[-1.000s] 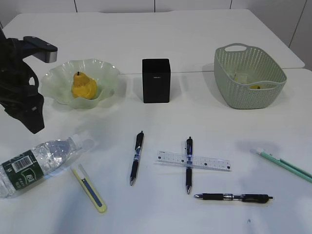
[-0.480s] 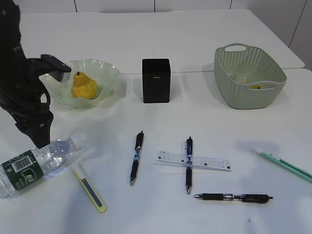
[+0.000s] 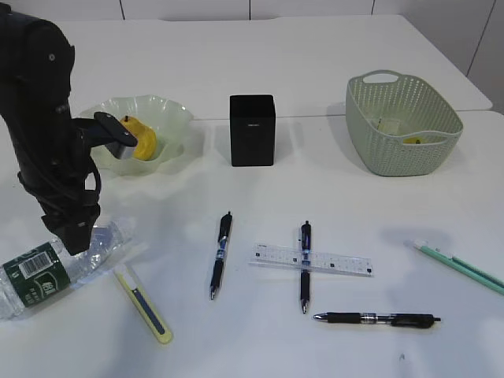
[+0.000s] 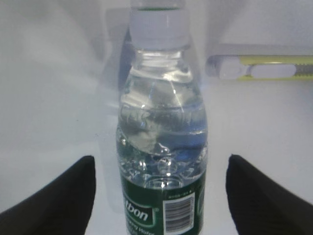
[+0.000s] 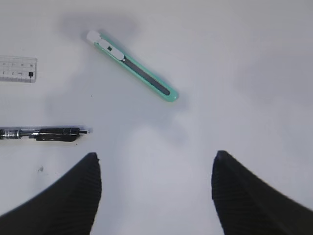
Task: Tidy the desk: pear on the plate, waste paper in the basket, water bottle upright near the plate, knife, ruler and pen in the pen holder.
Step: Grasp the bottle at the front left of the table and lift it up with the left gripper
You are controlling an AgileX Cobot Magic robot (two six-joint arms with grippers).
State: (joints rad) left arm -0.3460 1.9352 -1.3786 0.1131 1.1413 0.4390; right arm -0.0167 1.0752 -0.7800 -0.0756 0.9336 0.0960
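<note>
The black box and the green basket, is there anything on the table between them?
No. In the exterior view the table between the black pen holder and the green basket is bare white surface. The pens and ruler lie closer to the camera.

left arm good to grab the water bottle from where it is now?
Probably yes. The left claw is open with its fingers on either side of the lying water bottle, nothing between them. The yellow knife lies off beside the cap, out of the way.

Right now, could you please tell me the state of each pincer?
Left pincer: open, astride the bottle, not gripping.
Right pincer: open, empty.
</note>
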